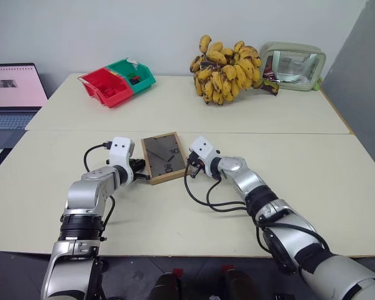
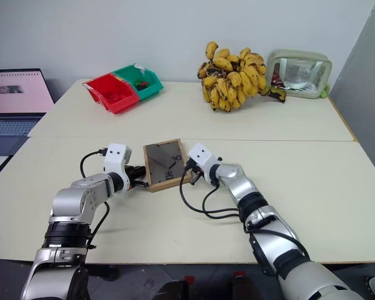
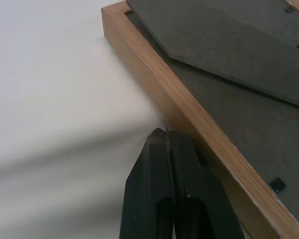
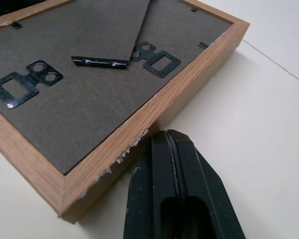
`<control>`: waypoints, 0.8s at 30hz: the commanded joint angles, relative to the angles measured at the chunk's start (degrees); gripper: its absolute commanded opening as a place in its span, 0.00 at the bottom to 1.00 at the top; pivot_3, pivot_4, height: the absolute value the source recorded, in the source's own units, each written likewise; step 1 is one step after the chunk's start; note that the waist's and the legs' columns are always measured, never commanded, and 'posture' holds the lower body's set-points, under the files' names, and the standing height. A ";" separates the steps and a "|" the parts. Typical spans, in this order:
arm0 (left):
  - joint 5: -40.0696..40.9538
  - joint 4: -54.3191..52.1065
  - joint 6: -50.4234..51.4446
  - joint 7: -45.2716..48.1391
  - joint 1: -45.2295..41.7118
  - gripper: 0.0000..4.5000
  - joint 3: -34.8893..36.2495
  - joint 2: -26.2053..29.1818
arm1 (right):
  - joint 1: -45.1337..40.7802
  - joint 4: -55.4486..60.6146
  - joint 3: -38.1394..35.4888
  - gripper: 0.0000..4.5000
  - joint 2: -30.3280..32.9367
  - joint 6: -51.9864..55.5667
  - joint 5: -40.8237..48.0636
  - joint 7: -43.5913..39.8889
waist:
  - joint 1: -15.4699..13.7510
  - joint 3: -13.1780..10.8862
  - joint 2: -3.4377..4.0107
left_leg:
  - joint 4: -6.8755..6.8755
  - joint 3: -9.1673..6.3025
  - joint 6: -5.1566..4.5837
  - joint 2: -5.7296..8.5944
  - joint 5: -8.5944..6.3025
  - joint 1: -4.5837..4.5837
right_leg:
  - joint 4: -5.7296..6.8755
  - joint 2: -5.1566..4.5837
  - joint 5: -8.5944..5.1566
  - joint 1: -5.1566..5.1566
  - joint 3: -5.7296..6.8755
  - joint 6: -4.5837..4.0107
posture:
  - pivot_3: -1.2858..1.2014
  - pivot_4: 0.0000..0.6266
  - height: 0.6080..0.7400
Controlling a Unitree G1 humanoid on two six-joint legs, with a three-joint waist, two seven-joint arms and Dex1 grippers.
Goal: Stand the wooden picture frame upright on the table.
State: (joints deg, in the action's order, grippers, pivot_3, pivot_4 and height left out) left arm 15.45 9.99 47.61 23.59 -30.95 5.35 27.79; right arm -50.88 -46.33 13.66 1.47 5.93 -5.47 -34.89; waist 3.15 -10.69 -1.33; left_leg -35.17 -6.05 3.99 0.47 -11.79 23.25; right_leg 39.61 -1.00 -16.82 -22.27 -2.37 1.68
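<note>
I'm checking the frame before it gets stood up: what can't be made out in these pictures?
- Wooden picture frame: its glass front lies face down, hidden against the table, in both eye views.
- Left gripper and right gripper: actual contact with the frame's wooden edge is unclear in the wrist views.
- Green bin: contents too small, eye views.

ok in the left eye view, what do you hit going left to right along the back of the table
laptop → red bin → green bin → bunch of bananas → pale green pouch

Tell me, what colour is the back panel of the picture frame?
Dark grey-brown back panel, best seen in the right wrist view.
</note>
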 commanded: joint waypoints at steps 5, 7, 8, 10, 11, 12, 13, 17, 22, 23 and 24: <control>1.59 -10.88 5.70 5.24 3.85 0.01 -7.93 -1.30 | 11.41 30.44 5.01 0.00 5.24 12.77 1.74 -10.31 | -0.15 0.01 0.01 | -0.01 -0.01 0.00 0.01 0.00 0.00 | 0.02 0.00 -0.01 0.01 0.00 0.01 | 0.52 0.24 1.00; 1.22 -14.37 6.33 6.21 5.42 0.01 -10.16 -0.45 | 14.49 37.50 5.85 0.00 7.43 16.87 2.21 -11.86 | -0.17 0.01 0.01 | -0.02 -0.01 -0.01 0.03 0.00 0.00 | -0.01 0.00 -0.02 0.04 0.00 0.03 | 0.52 0.24 1.00; 1.54 -15.93 7.14 6.51 6.02 0.01 -10.62 -0.29 | 15.61 40.11 6.03 0.00 8.28 18.37 2.13 -12.06 | -0.18 0.02 0.01 | -0.02 -0.01 -0.01 0.03 0.00 0.00 | 0.00 0.00 -0.02 0.04 0.00 0.03 | 0.52 0.24 1.00; 2.54 -20.92 9.71 7.58 7.85 0.01 -12.57 0.80 | 18.25 46.11 6.22 0.00 10.62 22.02 2.31 -12.94 | -0.14 0.02 0.01 | -0.01 0.00 -0.01 0.01 -0.01 -0.03 | -0.02 0.00 -0.02 0.06 -0.01 0.03 | 0.52 0.24 1.00; 3.14 -23.31 11.07 7.97 8.66 0.01 -13.36 1.18 | 19.23 48.33 6.26 0.00 11.64 23.45 2.30 -13.26 | -0.15 0.02 0.01 | -0.02 0.02 -0.01 0.01 -0.01 -0.05 | 0.00 0.00 -0.02 0.06 -0.02 0.03 | 0.52 0.24 1.00; 3.85 -25.69 12.52 8.34 9.41 0.01 -13.98 1.50 | 20.11 50.46 6.33 0.00 12.67 24.93 2.33 -13.58 | -0.14 0.02 0.01 | -0.01 -0.01 -0.01 0.00 -0.01 -0.06 | -0.02 0.00 -0.03 0.10 -0.01 0.04 | 0.52 0.24 1.00; 4.25 -27.14 13.53 8.53 9.83 0.01 -14.21 1.59 | 20.59 51.79 6.41 0.00 13.29 25.96 2.34 -13.69 | -0.17 0.02 0.01 | -0.01 0.02 -0.01 0.00 -0.01 -0.10 | -0.04 0.00 -0.03 0.13 -0.04 0.04 | 0.52 0.24 1.00; 5.35 -34.34 17.47 8.58 11.85 0.01 -16.20 1.59 | 22.71 57.27 6.35 0.00 17.05 29.66 2.35 -14.21 | -0.22 0.02 0.01 | -0.01 0.02 -0.02 0.01 -0.01 -0.23 | -0.06 0.00 -0.04 0.27 -0.03 0.05 | 0.52 0.24 1.00; 3.12 -34.23 17.40 7.12 11.62 0.01 -17.55 1.48 | 23.97 62.25 5.99 0.00 22.79 34.04 2.69 -15.92 | -0.43 0.03 0.03 | 0.00 0.00 -0.02 0.03 -0.01 -0.28 | -0.14 0.02 -0.06 0.38 -0.02 0.07 | 0.52 0.24 1.00; 2.37 -33.82 16.68 7.35 11.70 0.01 -17.88 2.35 | 24.14 62.62 6.10 0.00 24.45 34.09 2.17 -16.48 | -0.48 0.03 0.03 | 0.00 -0.03 -0.02 0.02 -0.02 -0.32 | -0.19 0.02 -0.06 0.47 0.01 0.07 | 0.52 0.24 1.00; 1.90 -33.25 16.11 7.58 11.83 0.01 -17.76 3.16 | 24.23 62.68 6.19 0.00 26.01 34.13 1.82 -16.94 | -0.54 0.03 0.02 | 0.00 -0.04 -0.02 0.03 -0.02 -0.32 | -0.20 0.03 -0.06 0.48 0.02 0.07 | 0.52 0.24 1.00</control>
State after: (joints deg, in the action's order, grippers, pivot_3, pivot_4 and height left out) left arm 16.51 -22.63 64.73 28.77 -19.42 -8.86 30.85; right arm -26.22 12.62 19.34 26.19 40.51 -5.26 -49.79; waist 2.61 -10.66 -1.30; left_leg -35.17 -6.09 3.97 0.50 -11.80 22.92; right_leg 39.38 -0.96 -16.88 -21.76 -2.35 1.76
